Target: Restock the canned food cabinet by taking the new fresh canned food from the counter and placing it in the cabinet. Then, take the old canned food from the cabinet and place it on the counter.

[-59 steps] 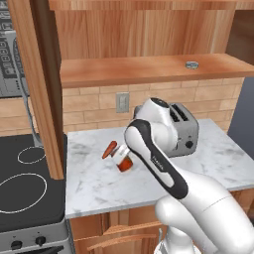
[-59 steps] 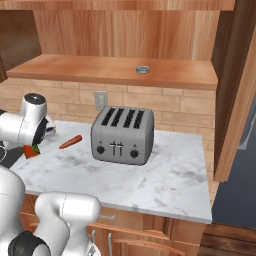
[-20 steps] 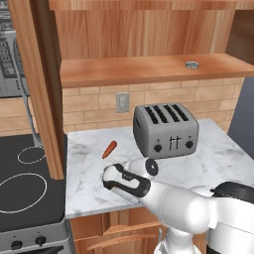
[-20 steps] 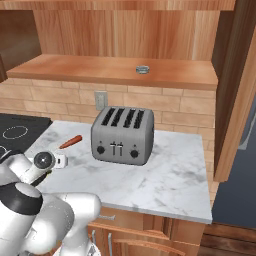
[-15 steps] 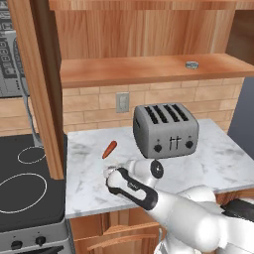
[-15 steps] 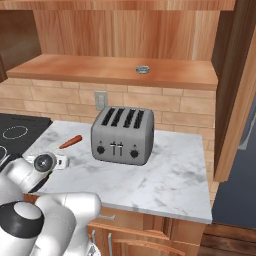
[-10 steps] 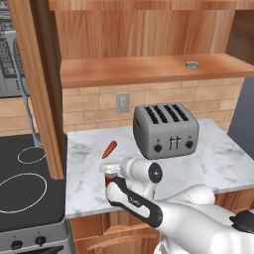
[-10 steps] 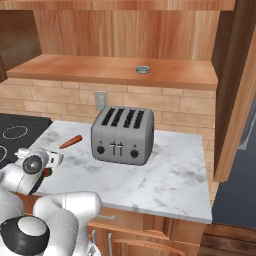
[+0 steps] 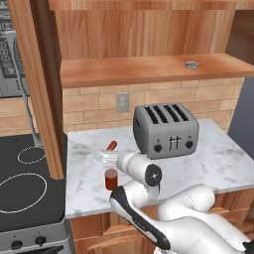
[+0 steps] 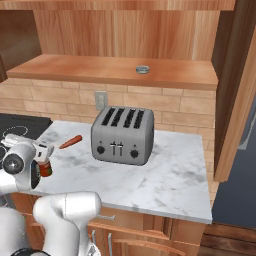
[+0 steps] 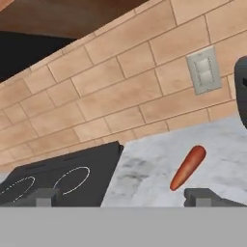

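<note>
While the flat tin (image 9: 191, 64) already sits on the cabinet (image 9: 149, 69) shelf toward its right end, the red can (image 9: 111, 179) stands upright on the counter (image 9: 218, 154) near the front left corner, which suggests both halves of the job are about done. The gripper (image 9: 106, 158) hangs just above and behind the can, and from the hand's own camera its fingertips (image 11: 205, 197) stand wide apart with nothing between them, so I judge the can has been let go. A carrot (image 9: 111, 146) lies just behind the gripper toward the wall, close enough to get nudged if the arm swings back. The toaster (image 9: 165, 130) fills the counter's middle, and the stovetop (image 9: 25, 186) borders its left edge.
</note>
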